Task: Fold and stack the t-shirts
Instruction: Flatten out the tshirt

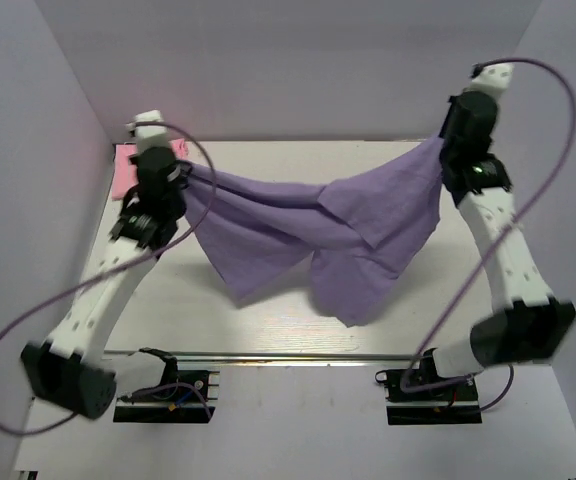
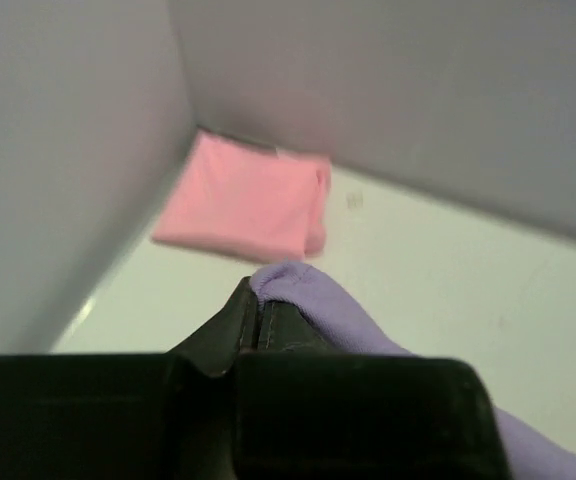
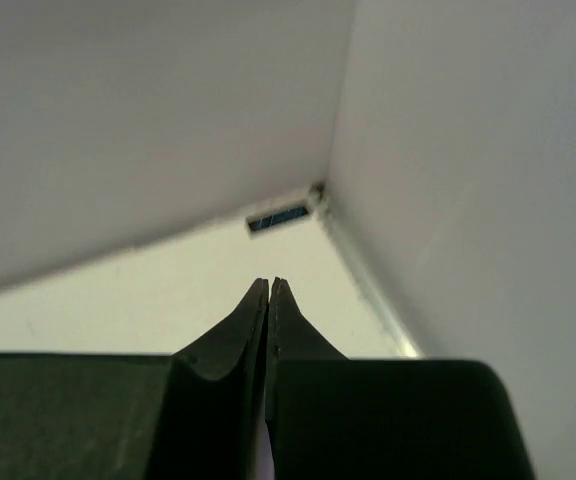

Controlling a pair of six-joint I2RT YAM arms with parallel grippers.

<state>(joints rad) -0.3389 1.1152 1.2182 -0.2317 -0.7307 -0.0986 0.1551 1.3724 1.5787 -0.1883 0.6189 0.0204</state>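
While your left hand (image 2: pixel 256 305), right hand (image 3: pixel 270 290) clench purple shirt (image 1: pixel 308 225), both raised, spread wide; pink shirt (image 2: pixel 248 200) hugs far-left corner.

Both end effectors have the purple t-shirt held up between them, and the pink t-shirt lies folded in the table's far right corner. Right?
No. The pink t-shirt lies folded in the far left corner of the table, as the top external view shows. The rest holds: the left end effector and the right end effector hold the purple t-shirt up between them.
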